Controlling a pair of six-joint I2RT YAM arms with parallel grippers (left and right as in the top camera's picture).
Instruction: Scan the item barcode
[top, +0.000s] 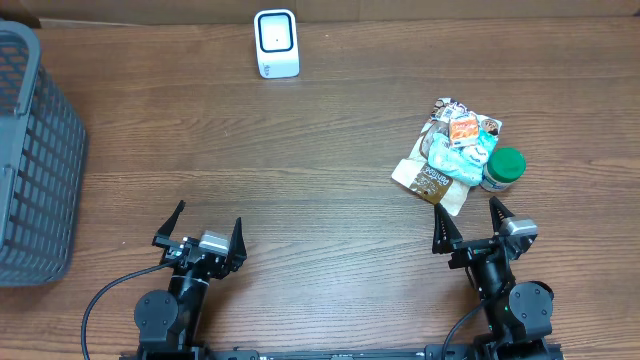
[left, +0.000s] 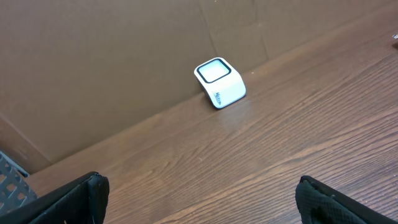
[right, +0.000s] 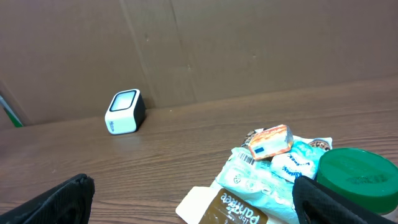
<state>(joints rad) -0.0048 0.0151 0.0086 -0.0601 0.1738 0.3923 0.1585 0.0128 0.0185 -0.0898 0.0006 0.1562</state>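
A white barcode scanner (top: 276, 43) stands at the back of the table, also seen as the scanner (left: 219, 83) and the scanner (right: 125, 112). A pile of items lies right of centre: a brown packet (top: 432, 182), a pale blue tissue pack (top: 457, 162) with a barcode showing, an orange box (top: 463, 128) and a green-lidded jar (top: 503, 168). My right gripper (top: 469, 222) stands open just in front of the pile, nothing between its fingers. The left gripper (top: 207, 224) is open over bare wood at the front left.
A grey mesh basket (top: 30, 160) stands at the left edge. A brown cardboard wall (left: 124, 50) runs behind the table's far edge.
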